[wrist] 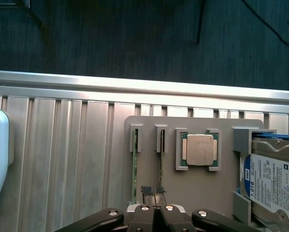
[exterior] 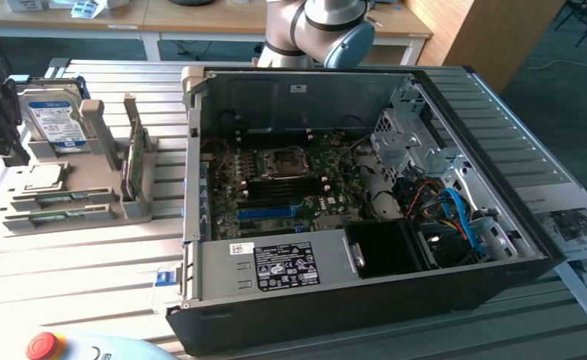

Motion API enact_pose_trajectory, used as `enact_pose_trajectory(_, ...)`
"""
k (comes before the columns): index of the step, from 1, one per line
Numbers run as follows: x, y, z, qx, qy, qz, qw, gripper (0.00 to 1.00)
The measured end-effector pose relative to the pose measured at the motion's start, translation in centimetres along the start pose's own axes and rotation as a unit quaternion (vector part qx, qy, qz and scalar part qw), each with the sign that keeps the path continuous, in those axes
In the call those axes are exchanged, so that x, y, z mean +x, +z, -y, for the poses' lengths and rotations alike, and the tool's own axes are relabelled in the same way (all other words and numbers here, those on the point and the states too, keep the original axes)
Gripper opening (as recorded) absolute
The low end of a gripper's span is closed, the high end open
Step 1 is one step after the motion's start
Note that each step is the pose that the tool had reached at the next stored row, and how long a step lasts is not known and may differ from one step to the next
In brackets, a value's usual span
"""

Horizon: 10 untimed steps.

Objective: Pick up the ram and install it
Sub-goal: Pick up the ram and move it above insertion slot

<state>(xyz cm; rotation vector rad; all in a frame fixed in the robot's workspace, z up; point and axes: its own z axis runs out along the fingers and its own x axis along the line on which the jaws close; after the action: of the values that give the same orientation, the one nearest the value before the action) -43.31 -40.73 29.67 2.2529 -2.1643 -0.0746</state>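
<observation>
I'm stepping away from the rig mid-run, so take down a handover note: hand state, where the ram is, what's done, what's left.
Hand: shut, empty as far as shows, hovering over the grey holder.
Ram: a first ram stick and a second ram stick sit in holder slots, beside the CPU and hard drive.
Done: nothing picked up.
Left: pickup, then seating on the motherboard in the open computer case.

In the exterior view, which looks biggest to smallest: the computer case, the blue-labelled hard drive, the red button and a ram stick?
1. computer case
2. hard drive
3. ram stick and red button: unranked, since the button sits nearer the camera.
</observation>
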Motion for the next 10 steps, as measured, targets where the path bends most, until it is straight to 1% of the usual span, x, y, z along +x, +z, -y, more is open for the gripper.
enact_pose_trajectory(10, 0.00, 0.00, 0.00, 0.0000, 0.000, 0.0000, 1.0000, 0.10)
